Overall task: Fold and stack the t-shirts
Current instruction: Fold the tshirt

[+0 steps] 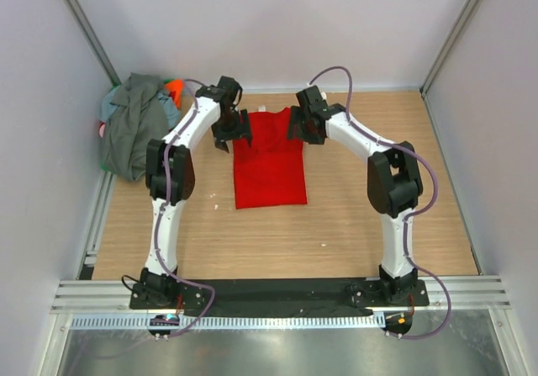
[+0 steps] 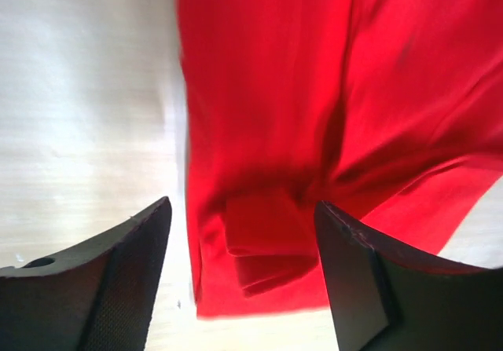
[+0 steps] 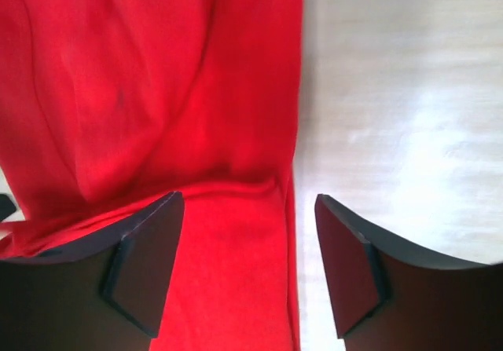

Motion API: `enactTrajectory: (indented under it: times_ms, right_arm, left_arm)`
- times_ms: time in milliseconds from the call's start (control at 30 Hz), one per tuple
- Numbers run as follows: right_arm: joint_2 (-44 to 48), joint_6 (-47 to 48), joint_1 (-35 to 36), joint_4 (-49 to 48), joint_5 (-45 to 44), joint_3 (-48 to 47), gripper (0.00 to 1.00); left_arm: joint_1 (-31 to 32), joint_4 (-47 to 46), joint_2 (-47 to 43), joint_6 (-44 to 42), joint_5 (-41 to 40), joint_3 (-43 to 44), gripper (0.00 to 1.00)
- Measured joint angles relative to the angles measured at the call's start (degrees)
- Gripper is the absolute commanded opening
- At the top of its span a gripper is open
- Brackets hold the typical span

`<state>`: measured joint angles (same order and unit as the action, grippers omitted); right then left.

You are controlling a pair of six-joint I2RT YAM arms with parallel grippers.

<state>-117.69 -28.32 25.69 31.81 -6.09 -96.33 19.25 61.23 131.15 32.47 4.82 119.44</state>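
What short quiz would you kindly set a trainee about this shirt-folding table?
1. True or false: the plain bright red cloth t-shirt lies on the wooden table, between the two arms.
2. Which shirt tops the heap of shirts in the far left corner? A: dark grey cloth t-shirt; B: yellow; C: white.
3. Fill in: the jaws of the left gripper and the right gripper both stand ___.
Key: 1 true; 2 A; 3 open.

A robotics lab cell: white panel walls (image 1: 252,23), aluminium rails (image 1: 277,292), wooden bench (image 1: 277,233).
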Motion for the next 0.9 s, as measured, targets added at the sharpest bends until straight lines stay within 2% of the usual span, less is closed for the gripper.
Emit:
enactTrajectory:
  times_ms: [133,233,300,567,800,900]
  right_arm:
    - [-2.8,0.6,-1.5,3.0,-1.1,-7.7,0.8]
    - [0.1,1.2,-2.2,3.6,-1.9,-7.2,0.8]
    - [4.3,1.2,-2.3,3.1,-1.5,-2.8,0.8]
    - [26.1,-2.2,-2.0,-4.7,9.3,28.3,0.82]
    - [28.3,-6.2,-2.0,-12.0,18.6,43.9,0.78]
    - [28.3,-7.7,-2.0,-14.4,21.2,47.0,0.77]
  left_arm:
    - [-2.4,3.8,3.3,0.0,-0.1,10.4,0.78]
    - [-3.3,4.2,-1.0,0.0,-0.9,8.8,0.79]
    - [-3.2,2.9,-6.7,0.0,-1.6,2.3,0.79]
    - [-1.7,-2.8,-28.6,0.5,-2.1,-25.1,0.79]
    - [1.7,-17.6,-38.8,5.6,3.2,-53.3,0.79]
    - [2.1,-22.1,-39.4,7.9,5.0,-60.5,0.79]
